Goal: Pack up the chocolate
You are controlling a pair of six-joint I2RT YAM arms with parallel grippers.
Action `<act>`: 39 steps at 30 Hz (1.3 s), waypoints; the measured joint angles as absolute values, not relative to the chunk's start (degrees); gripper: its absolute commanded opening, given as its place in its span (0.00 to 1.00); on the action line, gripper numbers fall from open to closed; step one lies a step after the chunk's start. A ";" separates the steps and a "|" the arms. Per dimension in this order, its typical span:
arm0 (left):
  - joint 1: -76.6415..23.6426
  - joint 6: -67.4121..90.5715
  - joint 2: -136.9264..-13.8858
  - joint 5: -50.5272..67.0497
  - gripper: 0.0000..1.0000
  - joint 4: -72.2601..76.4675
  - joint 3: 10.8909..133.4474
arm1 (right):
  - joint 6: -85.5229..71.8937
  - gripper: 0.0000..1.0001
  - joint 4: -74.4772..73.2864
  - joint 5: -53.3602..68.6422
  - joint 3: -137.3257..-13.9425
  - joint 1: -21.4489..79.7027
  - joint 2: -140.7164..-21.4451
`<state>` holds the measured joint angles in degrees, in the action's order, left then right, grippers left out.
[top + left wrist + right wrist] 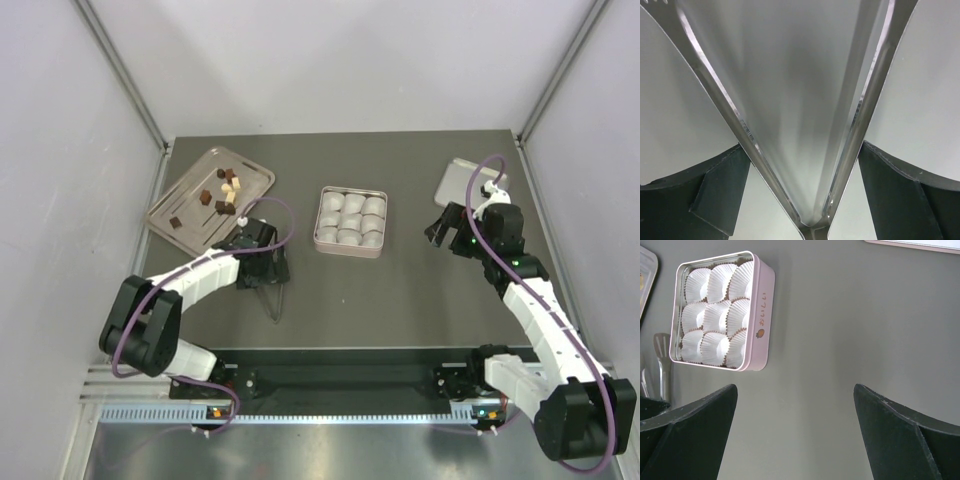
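Chocolate (230, 186): about ten small cubes, dark brown, lighter brown and cream. All lie loose on the metal tray (255, 178), which sits skewed in the far-left corner of the surface (400, 300), its left corner close to the left edge.

Pink square tin (349, 249) (762, 315): mid-surface, lid off. Nine white paper cups (350, 218) (715, 315) stand in three rows, and I can see no chocolate in them. A band of bare surface separates the tin from the tray.

Lid (462, 180): flat in the far-right corner, well apart from the tin.

Left gripper (262, 262) (805, 147): sits between the tray's near corner and the tin, grasping the metal tongs (281, 295) (740, 125). In the wrist view the two tong arms meet in a V at the bottom edge and fan out between the dark fingers (715, 200), one arm beside each finger, not squeezed together. In the right wrist view the tongs (661, 347) show a flat tip just left of the tin.

Right gripper (438, 228) (795, 390): released, fingers spread wide, nothing between them. It hangs over bare surface near the right edge, just in front of the lid. A broad bare strip runs between it and the tin's right wall.

The near half of the surface between the two arms carries only the tongs.
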<state>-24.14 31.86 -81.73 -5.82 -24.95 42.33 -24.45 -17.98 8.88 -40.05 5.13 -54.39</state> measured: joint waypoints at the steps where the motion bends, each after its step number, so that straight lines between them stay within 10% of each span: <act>1: -24.43 32.08 -82.13 -6.33 0.93 -25.12 42.70 | -24.45 1.00 -17.96 8.88 -40.03 5.13 -54.39; 16: -27.29 35.53 -85.69 -12.01 0.95 -26.61 45.43 | -24.05 1.00 -17.23 9.04 -39.72 5.26 -54.39; 39: -27.86 32.36 -81.01 -13.15 0.58 -43.68 61.82 | -24.49 1.00 -17.41 9.15 -39.72 5.52 -52.53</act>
<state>-27.86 32.36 -81.01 -13.15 -43.68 61.82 -24.49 -17.41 9.15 -39.72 5.52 -52.53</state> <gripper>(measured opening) 0.600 0.996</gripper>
